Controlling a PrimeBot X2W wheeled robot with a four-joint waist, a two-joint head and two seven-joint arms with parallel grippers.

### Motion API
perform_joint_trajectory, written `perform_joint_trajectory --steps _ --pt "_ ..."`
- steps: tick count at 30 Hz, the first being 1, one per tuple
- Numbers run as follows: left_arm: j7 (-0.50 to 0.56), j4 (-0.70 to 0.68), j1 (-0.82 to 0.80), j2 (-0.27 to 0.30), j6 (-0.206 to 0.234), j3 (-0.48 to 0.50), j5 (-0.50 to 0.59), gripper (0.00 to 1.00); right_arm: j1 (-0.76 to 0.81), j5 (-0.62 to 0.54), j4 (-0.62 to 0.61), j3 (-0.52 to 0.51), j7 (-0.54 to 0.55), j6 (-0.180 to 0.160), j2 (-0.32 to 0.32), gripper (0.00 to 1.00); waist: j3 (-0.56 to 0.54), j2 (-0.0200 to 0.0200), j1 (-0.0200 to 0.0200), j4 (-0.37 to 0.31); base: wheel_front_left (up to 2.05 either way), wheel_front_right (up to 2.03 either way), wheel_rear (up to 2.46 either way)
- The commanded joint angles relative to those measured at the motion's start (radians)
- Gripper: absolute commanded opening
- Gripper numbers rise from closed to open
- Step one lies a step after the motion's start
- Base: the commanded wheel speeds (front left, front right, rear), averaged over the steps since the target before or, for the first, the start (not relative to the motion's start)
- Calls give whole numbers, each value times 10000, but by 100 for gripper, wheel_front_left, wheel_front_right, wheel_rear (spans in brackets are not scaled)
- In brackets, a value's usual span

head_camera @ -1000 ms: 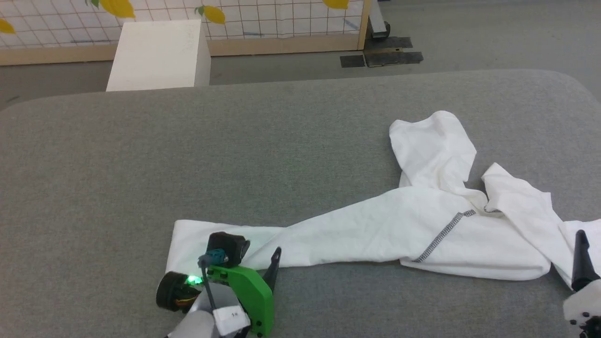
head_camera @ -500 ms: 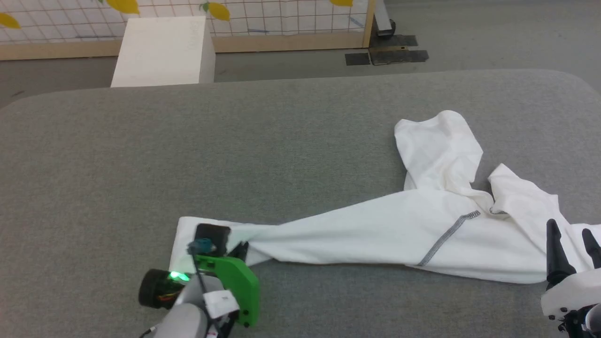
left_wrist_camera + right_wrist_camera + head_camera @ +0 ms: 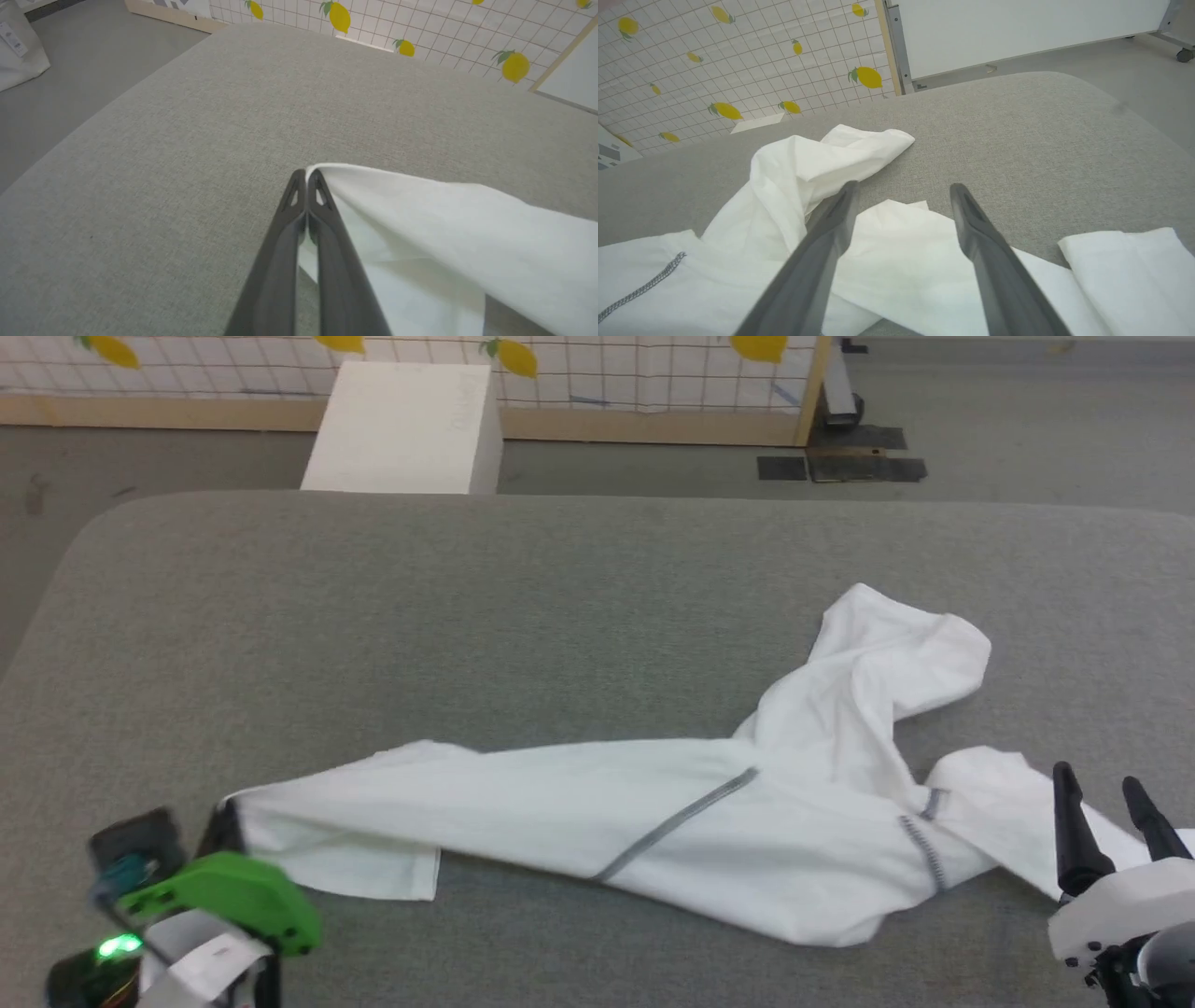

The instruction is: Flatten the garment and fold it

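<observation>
**White top stretched along the table's near edge, left end pinched**

The garment (image 3: 653,821) lies on the grey fabric-covered table (image 3: 467,616), drawn out in a long band beside the near edge, from close to the near left corner towards the near right one. A bunched fold rises from its right half towards the middle of the table. Two lines of dark zigzag stitching (image 3: 677,821) cross the cloth.

The left gripper (image 3: 306,175) has its fingers pressed together on the garment's left end, with white fabric caught between them. The right gripper (image 3: 903,186) stands with its fingers spread wide over the garment's right part; whether they touch the cloth cannot be told.

Beyond the far edge stand a white box (image 3: 401,429) and a lemon-printed grid screen (image 3: 607,373).
</observation>
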Motion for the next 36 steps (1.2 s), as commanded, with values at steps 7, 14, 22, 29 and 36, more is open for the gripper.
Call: perform_joint_trajectory --steps 7,14,22,29,36 --pt "-229 -152 801 53 104 670 -645 77 90 -22 -66 41 184 -13 3 100 12 0 0 497 0 0 0" --pt "-1277 -599 766 -331 -1128 -232 -779 100 71 -46 -203 -3 259 -13 3 100 -16 0 0 746 0 0 0" --pt "-934 -329 -349 -414 -2142 -2448 440 100 22 -19 -364 160 306 -13 3 100 139 0 0 830 0 0 0" --pt "881 1023 -2202 7 -3085 -4012 1021 100 -177 60 -463 488 308 -13 3 100 682 0 0 408 0 0 0" --pt "2579 2155 -3410 649 -3317 -5033 820 100 -382 176 -303 636 137 -13 3 100 1232 0 0 -250 0 0 0"
